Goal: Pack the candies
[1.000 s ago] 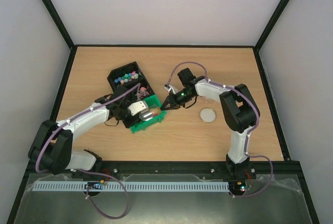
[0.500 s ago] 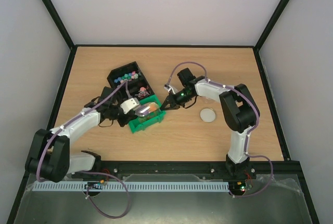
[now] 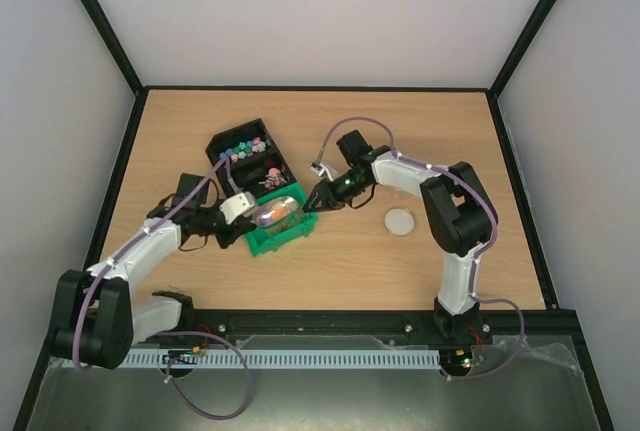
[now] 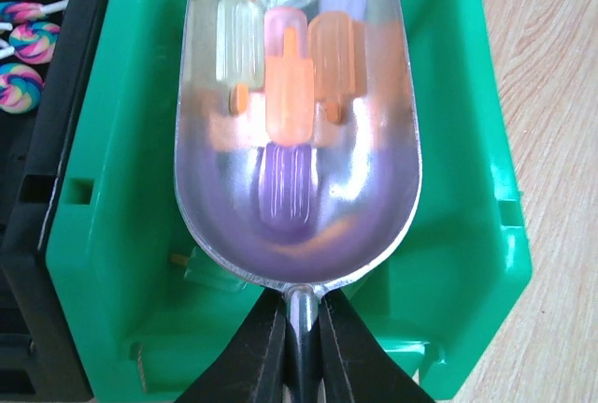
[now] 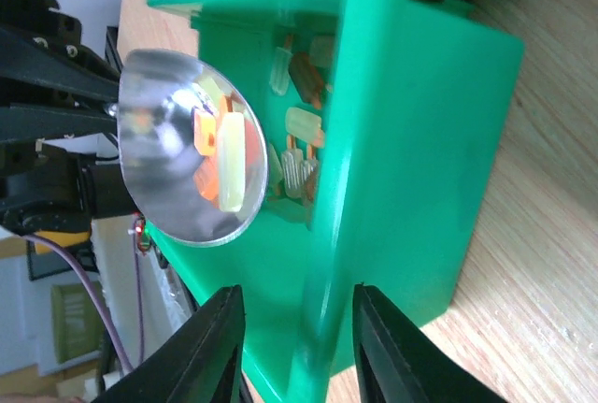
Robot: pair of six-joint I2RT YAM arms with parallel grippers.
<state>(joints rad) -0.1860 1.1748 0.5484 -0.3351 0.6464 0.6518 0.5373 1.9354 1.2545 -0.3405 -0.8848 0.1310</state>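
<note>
Scoop (image 4: 297, 199) holds candies (image 4: 290, 94) over green bin (image 4: 462, 188); left jaws clamp handle (image 4: 301, 314)

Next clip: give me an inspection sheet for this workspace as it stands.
Surface: wooden table, no spills seen.
Job's things: candies lie in the metal scoop over the green bin; more in the bin and the black tray.
Clutter: round white lid on the table beside the right arm.
Grippers: left pincer shut on the scoop's handle; right pincer straddles the bin's wall, contact unclear.
Cables: purple cables loop along both arms.
Surroundings: pale walls, black frame.
</note>
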